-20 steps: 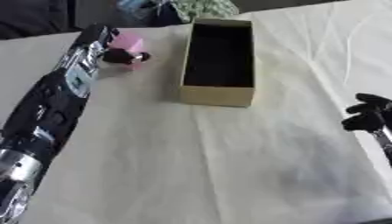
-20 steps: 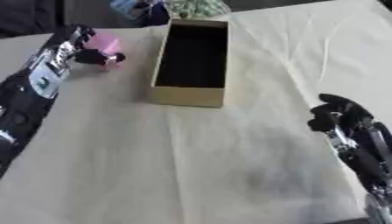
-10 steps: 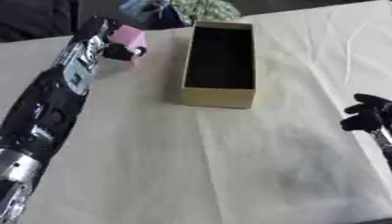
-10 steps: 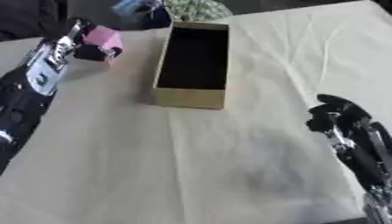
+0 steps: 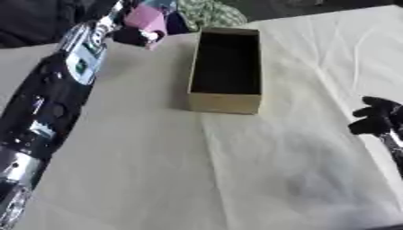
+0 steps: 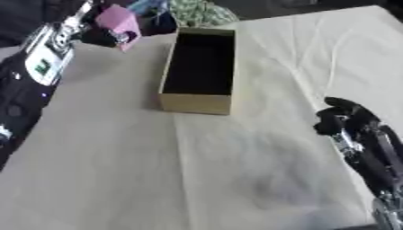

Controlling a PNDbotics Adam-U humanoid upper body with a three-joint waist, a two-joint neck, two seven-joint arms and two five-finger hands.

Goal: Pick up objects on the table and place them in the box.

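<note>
Pink object point(image 6: 118, 19) sits in my left hand point(image 6: 100, 36), up at the far left corner of the table point(image 5: 157, 170), lifted clear of the cloth as far as I can judge. My fingers are curled round its lower side, so it is held rather than merely touched (what the thing is I cannot make out, only a pink block shape with a pale patch near my fingers).

What matters for the coming move is the box point(image 5: 226, 67): it lies to the right of my left hand and a little nearer to me, close by, with its long axis running away from me and its open top facing up. Its inside looks dark and bare. So the carry, as I judge it, is a short sideways swing to the right over the near-left wall, then a release above the far half.

My right hand point(image 6: 340, 121) rests at the right edge, well apart from the box, fingers curled on nothing. My left hand is plainly the nearer one.
</note>
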